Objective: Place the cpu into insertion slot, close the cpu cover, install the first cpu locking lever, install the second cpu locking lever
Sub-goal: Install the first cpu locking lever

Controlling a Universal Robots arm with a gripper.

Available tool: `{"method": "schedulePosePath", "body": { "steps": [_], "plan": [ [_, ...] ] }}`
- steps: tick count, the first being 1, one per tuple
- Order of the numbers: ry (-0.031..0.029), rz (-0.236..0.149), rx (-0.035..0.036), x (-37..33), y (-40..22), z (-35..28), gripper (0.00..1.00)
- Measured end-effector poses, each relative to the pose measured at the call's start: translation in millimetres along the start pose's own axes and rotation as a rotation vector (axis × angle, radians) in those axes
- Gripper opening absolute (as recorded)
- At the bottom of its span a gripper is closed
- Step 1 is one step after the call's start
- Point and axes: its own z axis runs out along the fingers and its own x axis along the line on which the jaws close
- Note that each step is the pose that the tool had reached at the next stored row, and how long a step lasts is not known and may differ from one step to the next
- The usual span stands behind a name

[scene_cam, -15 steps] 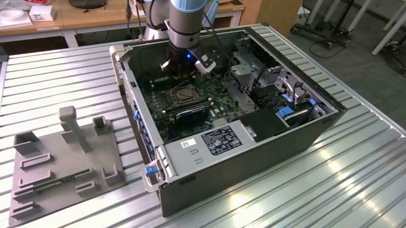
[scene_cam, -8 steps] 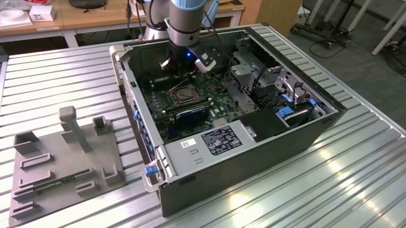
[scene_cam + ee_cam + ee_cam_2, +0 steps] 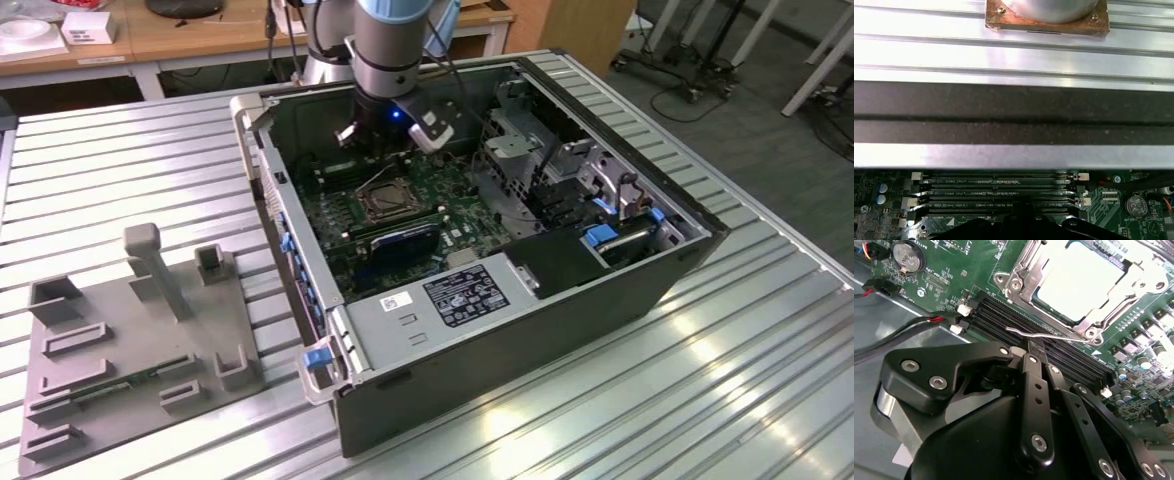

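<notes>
The tool [image 3: 1035,346] hangs low inside the open computer case [image 3: 561,330], just beside the insertion slot [image 3: 386,197]. In the second wrist view its fingers look drawn together with nothing between them. Their tip is at the thin wire locking lever [image 3: 1054,335] that reaches out from the slot's corner, over the black memory slots [image 3: 1004,317]. Whether the tip actually touches the wire is hard to tell from this angle.

The cpu [image 3: 1081,277] sits in the slot, pale metal top up, and the cpu cover [image 3: 1024,275] lies down over its edges. The green motherboard [image 3: 954,280] spreads around the slot, and a round coin battery [image 3: 907,256] lies past one end of the memory slots. The case stands on the ribbed metal bench [image 3: 134,150].
</notes>
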Motion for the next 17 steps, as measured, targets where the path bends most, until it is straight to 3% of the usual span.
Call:
{"method": "schedulePosePath", "body": {
  "steps": [6, 15, 17],
  "plan": [
    [-0.0057, -0.002, -0.0001, 4.2, 4.9, 1.1, 0.11],
    [-0.0061, -0.002, 0.0001, 7.0, 8.5, 1.6, 0.11],
    [-0.0061, -0.002, 0.0001, 6.8, 9.1, -0.6, 0.11]
  ]
}}
